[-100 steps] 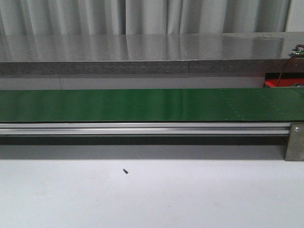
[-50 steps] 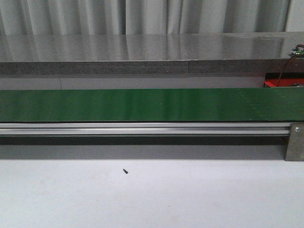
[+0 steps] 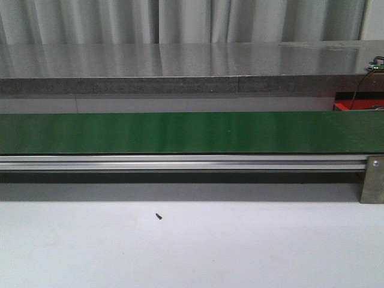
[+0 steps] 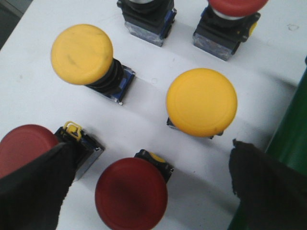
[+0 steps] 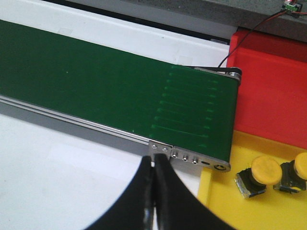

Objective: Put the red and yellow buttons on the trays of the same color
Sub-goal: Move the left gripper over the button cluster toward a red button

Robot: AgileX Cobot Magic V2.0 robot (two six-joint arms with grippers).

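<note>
My left gripper spread wide over loose red button on white table, yellow buttons beyond. Right gripper pinched together, empty; two yellow buttons in yellow tray, red tray behind, past green belt.

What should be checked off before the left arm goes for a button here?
1. Left gripper open: ok, its dark fingers stand wide apart.
2. A button between them: ok, a red button sits roughly midway, with another red button partly behind one finger.
3. Yellow buttons free to pick: ok, two stand apart on the white surface.
4. Right gripper free: ok, shut on nothing.
5. Yellow tray ready: ok, it already holds two yellow buttons; the red tray lies beside it.
6. Green belt carrying anything: ok, bare in the front view; running or not, cannot tell.
</note>
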